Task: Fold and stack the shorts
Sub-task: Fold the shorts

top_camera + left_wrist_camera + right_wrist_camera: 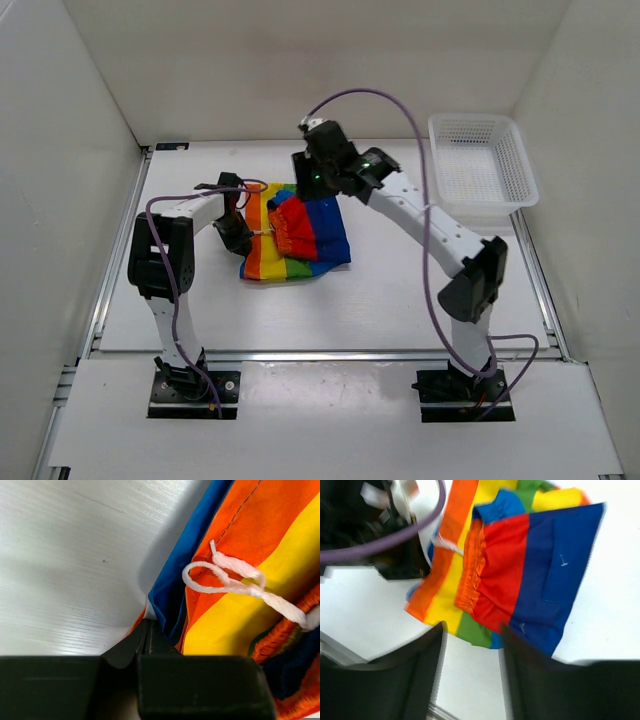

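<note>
Left gripper [148, 635] jaws pressed together, pinching the shorts [235, 625] by the blue edge. White drawstring [225, 577] loops beyond-right of the tips; table [65, 570] to the left.

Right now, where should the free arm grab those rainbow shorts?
Probably the shorts by the blue panel, at its free right edge, coming from above on the right with the open right gripper: that panel lies flat and uncovered, while the left gripper seems to pinch the left edge.
</note>
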